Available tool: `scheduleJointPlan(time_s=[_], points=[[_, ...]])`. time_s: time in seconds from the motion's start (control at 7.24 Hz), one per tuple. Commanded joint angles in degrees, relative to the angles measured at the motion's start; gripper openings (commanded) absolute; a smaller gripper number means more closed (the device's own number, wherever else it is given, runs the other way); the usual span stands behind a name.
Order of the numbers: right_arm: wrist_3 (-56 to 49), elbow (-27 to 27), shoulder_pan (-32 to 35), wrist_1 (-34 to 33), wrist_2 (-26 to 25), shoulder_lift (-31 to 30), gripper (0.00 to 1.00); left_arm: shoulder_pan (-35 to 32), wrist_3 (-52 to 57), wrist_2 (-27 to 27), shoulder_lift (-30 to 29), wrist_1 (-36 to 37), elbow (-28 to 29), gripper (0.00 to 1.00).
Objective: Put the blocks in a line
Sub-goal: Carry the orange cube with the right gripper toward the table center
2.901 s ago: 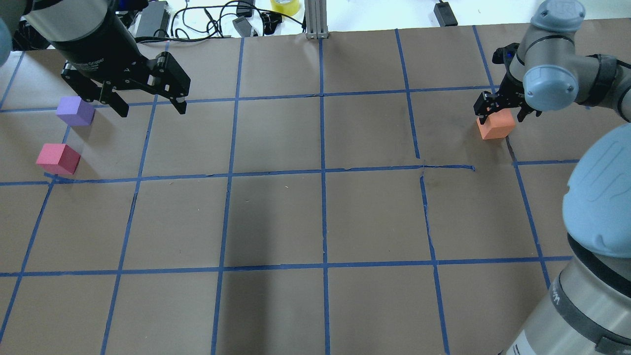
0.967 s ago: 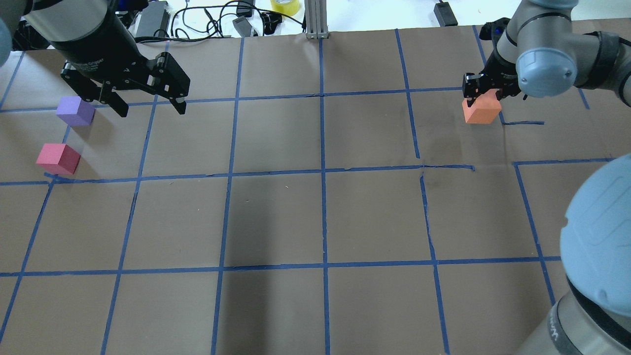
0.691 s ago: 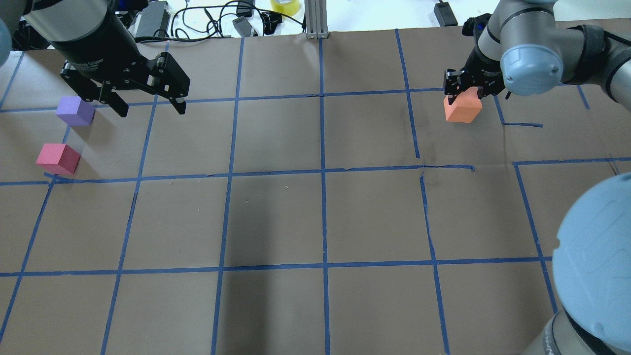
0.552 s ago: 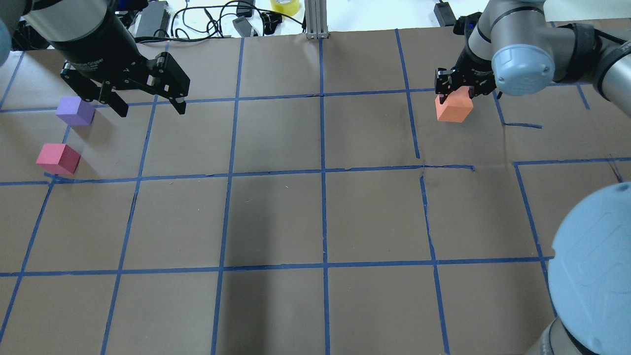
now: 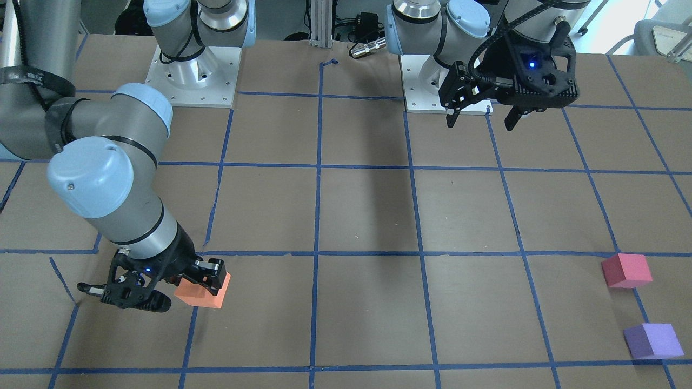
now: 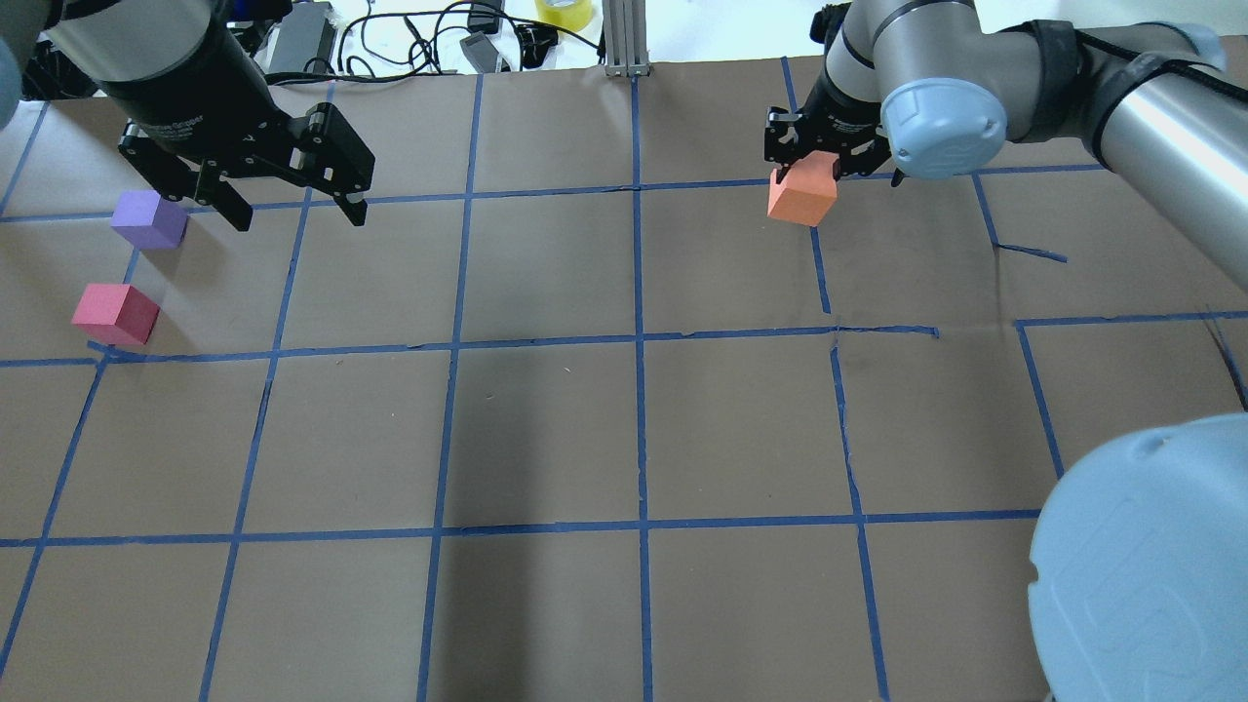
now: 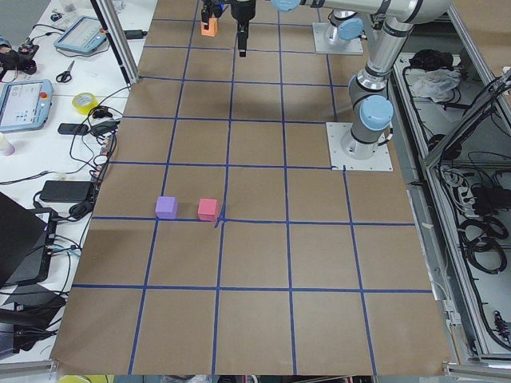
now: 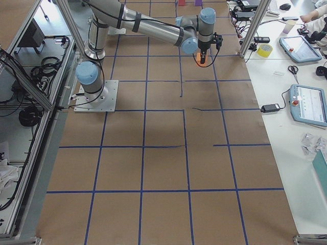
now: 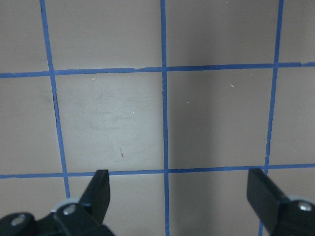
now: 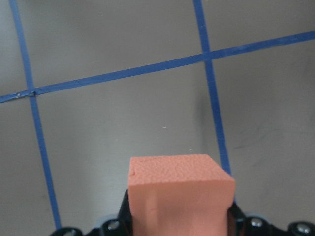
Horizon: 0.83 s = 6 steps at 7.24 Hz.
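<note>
My right gripper (image 6: 804, 174) is shut on the orange block (image 6: 801, 197) and holds it well above the table at the far right-centre. The block fills the bottom of the right wrist view (image 10: 179, 194) and also shows in the front-facing view (image 5: 204, 293). The purple block (image 6: 148, 218) and the red-pink block (image 6: 115, 314) sit close together at the far left, the red-pink one nearer to me. My left gripper (image 6: 297, 216) hovers open and empty just right of the purple block, with only bare table between its fingers (image 9: 101, 189).
The brown paper table (image 6: 546, 429) carries a blue tape grid. A loose strip of tape (image 6: 1029, 252) lies at the right. Cables, a yellow tape roll (image 6: 564, 12) and an aluminium post (image 6: 624, 39) sit along the far edge.
My right gripper has lifted the orange block and carried it steadily leftward along the far row. My left arm and the purple and red-pink blocks have not moved.
</note>
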Motion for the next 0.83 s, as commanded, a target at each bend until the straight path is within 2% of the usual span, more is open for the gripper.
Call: scheduleJointPlan(time_s=[0.0, 0.41, 0.69], points=[[8.8, -3.2, 4.6, -0.1, 0.9, 2.1, 0.00, 0.0, -0.2, 0.0, 0.0, 0.0, 0.1, 1.00], [14.5, -7.7, 10.3, -0.5, 0.9, 5.6, 0.00, 0.0, 0.1, 0.0, 0.1, 0.0, 0.0, 1.00], [16.3, -8.3, 13.1, -0.9, 0.5, 6.7, 0.00, 0.0, 0.2, 0.0, 0.1, 0.0, 0.0, 1.00]])
